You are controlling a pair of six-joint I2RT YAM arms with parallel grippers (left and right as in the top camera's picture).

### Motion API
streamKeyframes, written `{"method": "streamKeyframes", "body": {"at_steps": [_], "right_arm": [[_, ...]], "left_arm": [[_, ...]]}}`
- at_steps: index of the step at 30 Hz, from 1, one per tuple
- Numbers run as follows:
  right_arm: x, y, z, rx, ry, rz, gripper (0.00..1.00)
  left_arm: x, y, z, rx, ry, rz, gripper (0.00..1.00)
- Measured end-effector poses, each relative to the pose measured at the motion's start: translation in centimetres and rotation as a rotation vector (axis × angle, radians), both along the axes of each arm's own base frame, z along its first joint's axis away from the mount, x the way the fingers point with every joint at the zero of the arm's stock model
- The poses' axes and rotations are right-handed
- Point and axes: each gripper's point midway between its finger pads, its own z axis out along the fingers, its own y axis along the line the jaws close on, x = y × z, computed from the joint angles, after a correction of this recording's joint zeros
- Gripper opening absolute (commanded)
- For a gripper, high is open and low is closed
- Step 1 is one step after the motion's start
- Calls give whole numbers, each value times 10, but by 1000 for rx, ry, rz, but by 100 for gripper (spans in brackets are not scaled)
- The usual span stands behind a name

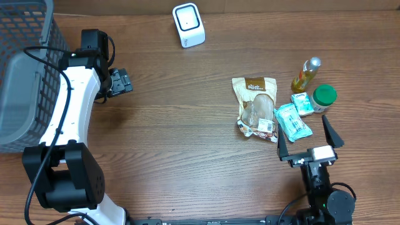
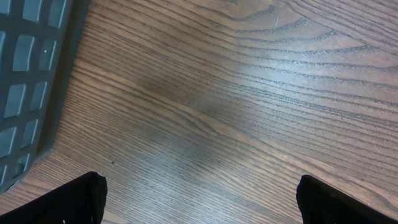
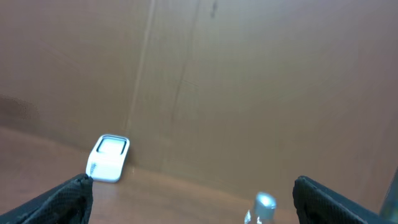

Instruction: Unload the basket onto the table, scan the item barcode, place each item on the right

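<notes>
The white barcode scanner (image 1: 188, 25) stands at the table's far edge and also shows small in the right wrist view as the scanner (image 3: 109, 158). The items lie at the right: a brown snack bag (image 1: 256, 106), two teal packets (image 1: 292, 120), a yellow bottle with a silver cap (image 1: 306, 75) and a green-lidded jar (image 1: 324, 97). My right gripper (image 1: 306, 139) hovers open just in front of them, holding nothing; its wrist view catches only the bottle's cap (image 3: 263, 205) and the scanner. My left gripper (image 1: 120, 81) is open and empty over bare wood at the left.
A grey mesh basket (image 1: 25, 69) fills the far left corner, and its wall (image 2: 31, 81) sits close beside my left gripper (image 2: 202, 202). A brown wall rises behind the table, filling most of the view past my right gripper (image 3: 196, 199).
</notes>
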Motion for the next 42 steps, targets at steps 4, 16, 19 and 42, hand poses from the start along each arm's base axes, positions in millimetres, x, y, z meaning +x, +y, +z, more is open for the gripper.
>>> {"method": "streamKeyframes", "body": {"at_steps": [4,16,19,42], "right_arm": [[8,-8,-35,27,154,-27,100],[12,-27,-71,167,318,-91,100],[12,-27,-71,175,319,-90,100],[12,-27,-71,176,319,-89,100]], "left_arm": [[0,0,0,0,0,0,100],[0,0,0,0,0,0,100],[0,0,0,0,0,0,99],[0,0,0,0,0,0,100]]}}
